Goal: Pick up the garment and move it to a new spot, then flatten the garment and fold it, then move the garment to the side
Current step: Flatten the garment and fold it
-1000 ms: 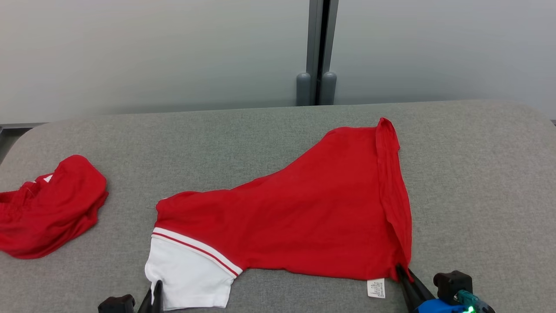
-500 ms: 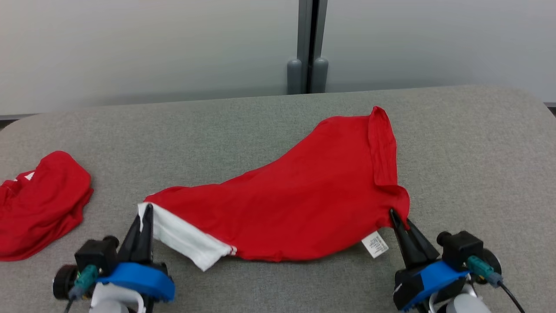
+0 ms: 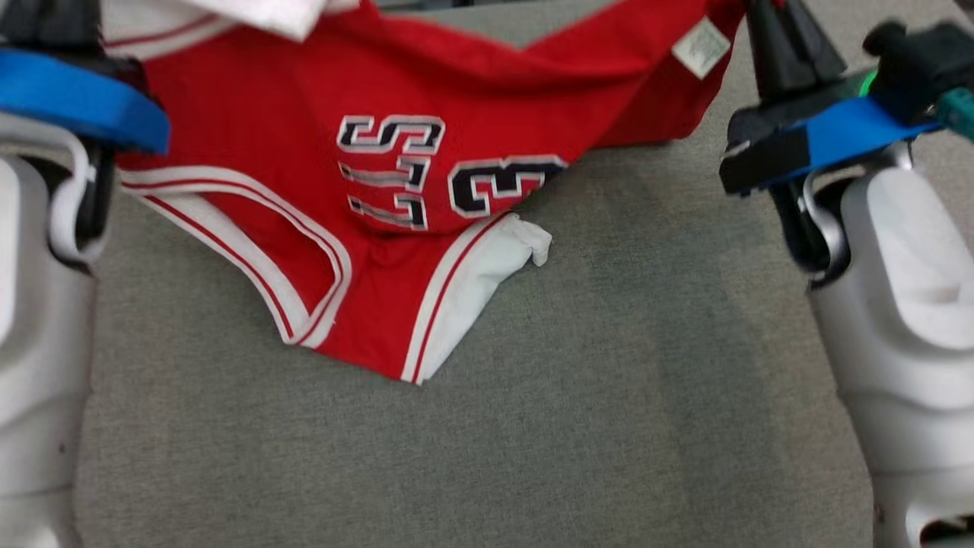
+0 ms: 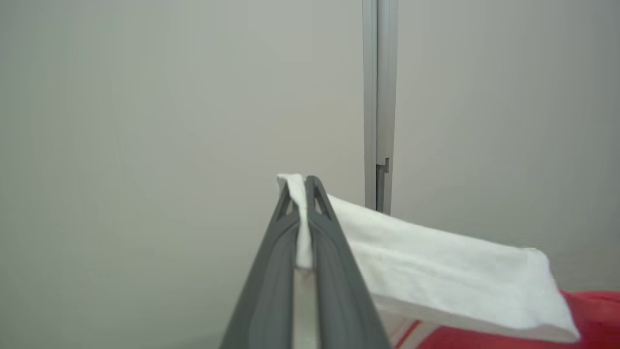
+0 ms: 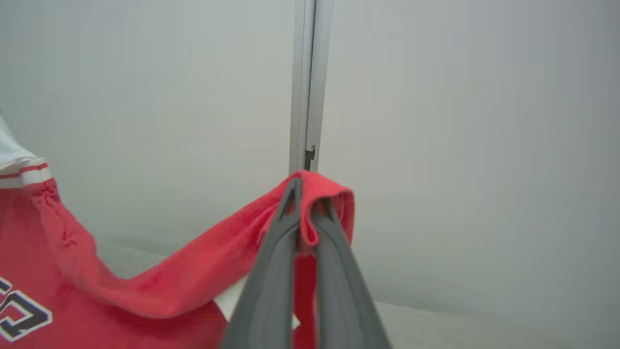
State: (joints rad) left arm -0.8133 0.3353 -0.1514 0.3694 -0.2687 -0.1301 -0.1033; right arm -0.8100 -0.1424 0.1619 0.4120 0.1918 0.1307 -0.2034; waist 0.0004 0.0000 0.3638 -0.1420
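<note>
Above the counter (image 3: 609,396), your garment (image 3: 251,99) hangs spread between both arms, lettering facing you. Your left gripper (image 4: 301,184) is clamped tight on a white sleeve (image 4: 436,261); your right gripper (image 5: 306,194) pinches a fold of the red edge, near the care label (image 3: 700,46). Lowest down sag the collar (image 3: 335,266) and other sleeve (image 3: 487,274); whether they touch the counter, you can't tell.

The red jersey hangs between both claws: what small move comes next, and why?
Probably carry the jersey sideways to a bare stretch of the table, both grips shut. The left gripper pinches its white sleeve, the right gripper a red edge, and its lower part seems to touch the table.
</note>
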